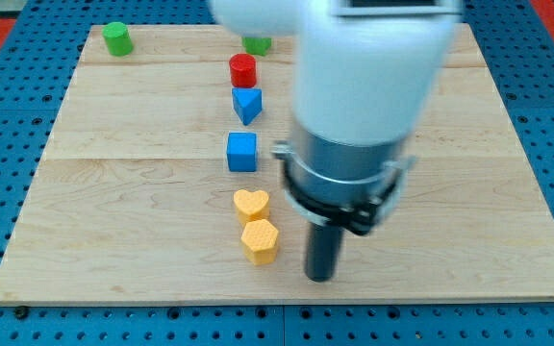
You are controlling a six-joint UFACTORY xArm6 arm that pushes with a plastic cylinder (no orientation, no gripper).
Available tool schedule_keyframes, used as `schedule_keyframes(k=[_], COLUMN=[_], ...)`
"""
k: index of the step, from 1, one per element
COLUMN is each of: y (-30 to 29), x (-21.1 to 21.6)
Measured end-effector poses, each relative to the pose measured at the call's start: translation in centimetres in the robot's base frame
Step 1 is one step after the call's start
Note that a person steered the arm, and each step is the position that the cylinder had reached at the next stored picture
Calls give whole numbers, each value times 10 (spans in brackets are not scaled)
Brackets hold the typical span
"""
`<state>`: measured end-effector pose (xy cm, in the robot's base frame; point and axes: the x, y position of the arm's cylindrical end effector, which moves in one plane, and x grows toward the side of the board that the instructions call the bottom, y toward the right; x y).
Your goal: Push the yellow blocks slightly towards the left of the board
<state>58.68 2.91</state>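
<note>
Wooden table (pixel 113 192) seen from above, arm housing blocking much of upper right. No hand on this arm: nothing to open, close or grasp with, only dark rod. My tip (pixel 321 278) rests near table's bottom edge, around mid-width. Yellow heart block (pixel 251 204) and yellow hexagon block (pixel 260 240) sit just left of tip, touching, stacked in short column toward bottom edge. Tip lies on their right side, level with hexagon's lower part, small gap between. Judgement: leftward sweep would meet hexagon first; heart sits higher, may need second pass.

Yellow heart block (pixel 251 204) touches yellow hexagonal block (pixel 259 240) just below it.
</note>
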Motion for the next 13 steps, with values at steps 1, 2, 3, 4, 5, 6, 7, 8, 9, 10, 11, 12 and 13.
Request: schedule_keyframes(k=[1, 2, 3, 4, 5, 6, 7, 8, 9, 10, 11, 12, 13], y=[7, -9, -20, -40, -24, 8, -22, -41, -50, -17, -12, 57, 120], x=[-14, -19, -21, -21, -21, -51, -57, -57, -59, -68, -71, -105, -158])
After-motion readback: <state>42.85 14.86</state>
